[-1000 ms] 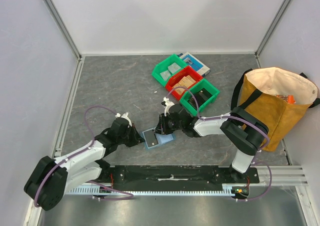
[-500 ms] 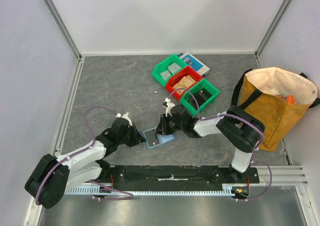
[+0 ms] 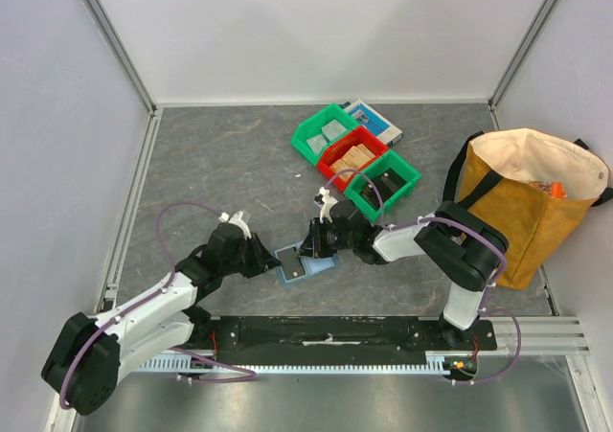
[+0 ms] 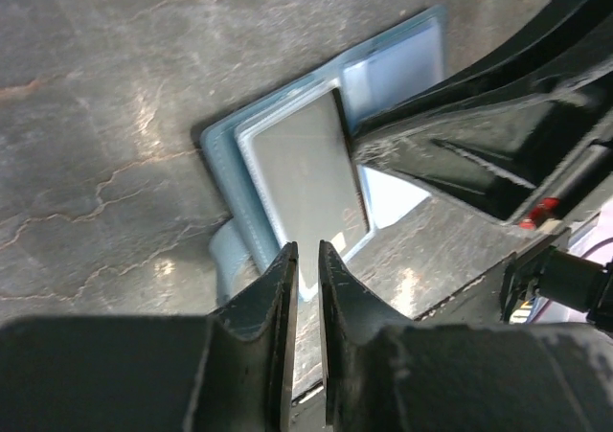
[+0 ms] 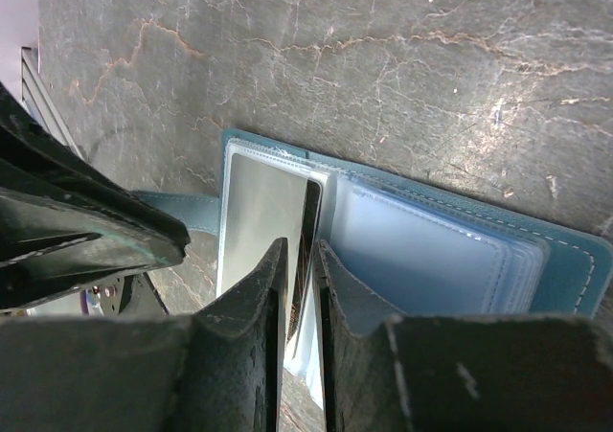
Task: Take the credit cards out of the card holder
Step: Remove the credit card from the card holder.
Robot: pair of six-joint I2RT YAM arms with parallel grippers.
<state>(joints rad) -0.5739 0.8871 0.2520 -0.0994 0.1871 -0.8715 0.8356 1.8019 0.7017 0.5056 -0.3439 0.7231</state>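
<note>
From above, the card holder (image 3: 299, 263) lies open on the table (image 3: 211, 173) at about 6 o'clock from its middle, close to the arm bases. The left gripper (image 3: 265, 258) is at its 9 o'clock side and the right gripper (image 3: 312, 246) is over its 2 o'clock corner. Two tools crowd one small thing, so the fingers could collide if either one moves inward. In the left wrist view, a grey credit card (image 4: 305, 173) sits inside a clear pocket of the holder. The left jaws stand almost together, with a thin slit at the card's 6 o'clock edge, and I cannot tell whether they pinch the card, the pocket film or nothing. If they take the film together with the card, I think the whole soft holder would lift or drag. In the right wrist view, the right jaws are also nearly together, at the card's 5 o'clock corner beside the fold. A thin dark edge runs into the slit, but I cannot confirm a grip there. If this side is not pinned firmly, the holder may slide along and the card may remain inside.
</note>
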